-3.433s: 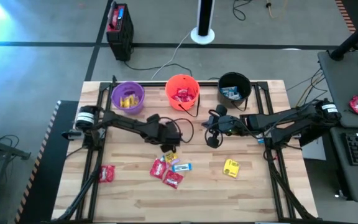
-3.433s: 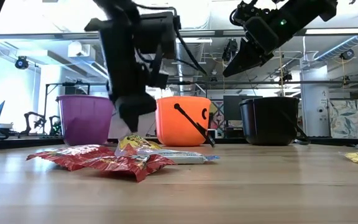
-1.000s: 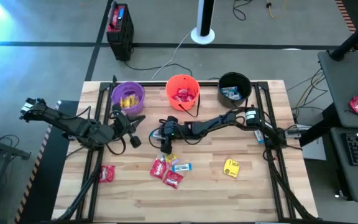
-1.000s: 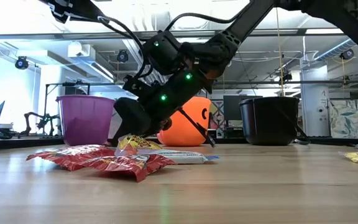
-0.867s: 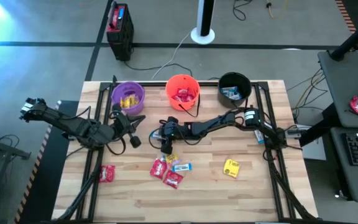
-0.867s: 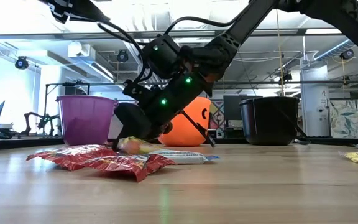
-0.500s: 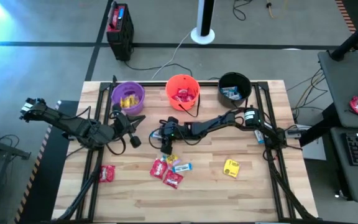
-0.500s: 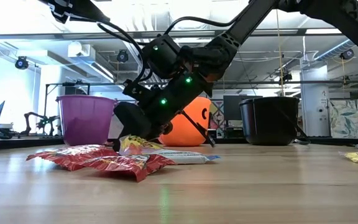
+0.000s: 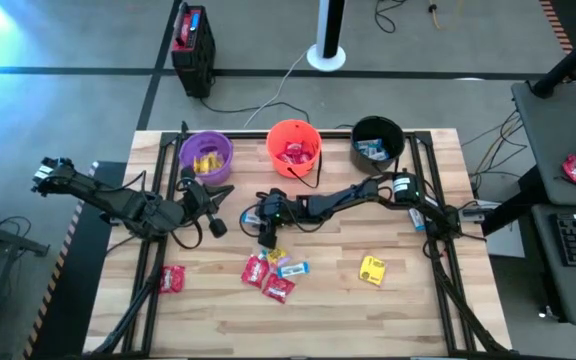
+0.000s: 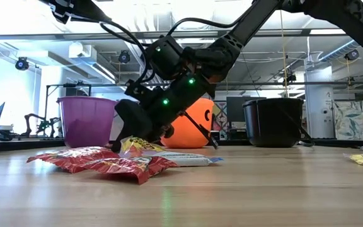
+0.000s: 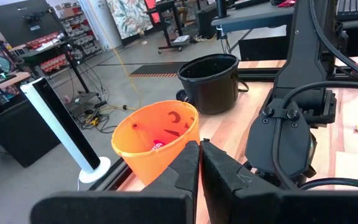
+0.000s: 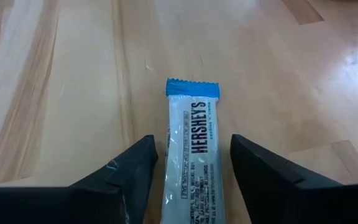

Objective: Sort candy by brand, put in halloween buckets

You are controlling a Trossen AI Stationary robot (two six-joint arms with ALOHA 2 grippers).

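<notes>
Right hand [image 12: 188, 165]: my right arm reaches in from the right of the high view to the middle of the bench [image 9: 408, 310]. The fingers are spread, one each side of a blue-and-white candy bar [image 12: 193, 155], grasping nothing yet.
Why it sits so: I judge I am lined up along the bar's length so the fingers can pinch its narrow sides and carry it to the black bucket [image 9: 377, 140], where like wrappers already lie.
Left hand [image 11: 199, 168]: clenched on nothing, parked at the left of the high view, below the purple bucket [image 9: 206, 155]. I judge it waits there to leave the pile free.
Buckets: three in a row along the top edge of the bench; purple at left holding yellow candy, the orange bucket [image 9: 293, 148] in the middle holding red, black at right.
Loose candy: a cluster of red packets [image 9: 266, 277] at lower centre, one red packet [image 9: 173, 279] at lower left, one yellow packet [image 9: 372, 270] at lower right.
Hard to make out: in the low view my right wrist covers the spot where fingers meet wrapper. In the high view a small yellow packet beside the hand is partly hidden. Whether the fingers touch the bar, I cannot tell.
</notes>
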